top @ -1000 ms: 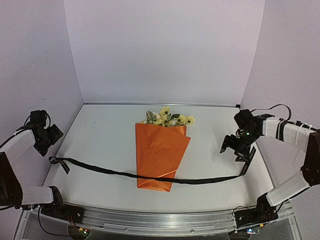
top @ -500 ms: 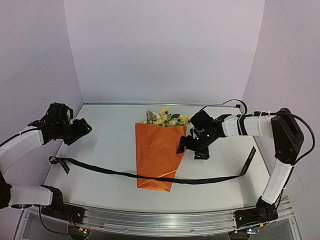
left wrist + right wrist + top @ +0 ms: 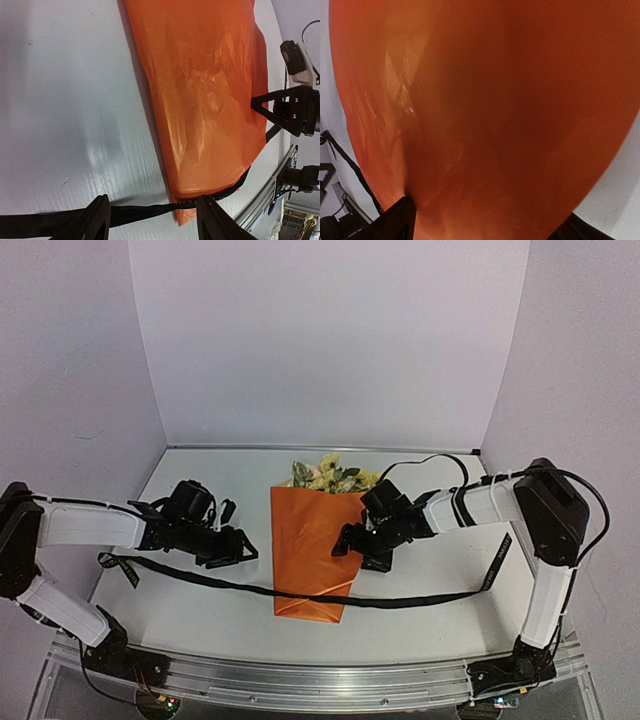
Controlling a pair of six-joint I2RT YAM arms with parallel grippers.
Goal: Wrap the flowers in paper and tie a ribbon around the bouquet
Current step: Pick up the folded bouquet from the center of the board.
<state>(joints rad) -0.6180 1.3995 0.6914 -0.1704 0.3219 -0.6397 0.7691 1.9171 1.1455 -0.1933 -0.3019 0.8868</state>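
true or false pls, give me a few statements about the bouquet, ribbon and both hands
1. The flowers poke out of the bouquet's far end. True.
2. The ribbon is tied in a bow round the bouquet. False: it lies loose across the table, crossing the narrow end.
3. The left hand is open, at the ribbon left of the bouquet. True.
4. The right hand grips the ribbon's end. False: it is open at the bouquet's right edge; that ribbon end lies free.

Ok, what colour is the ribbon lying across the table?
The ribbon is black. It shows best in the top view, running past the bouquet's narrow end.
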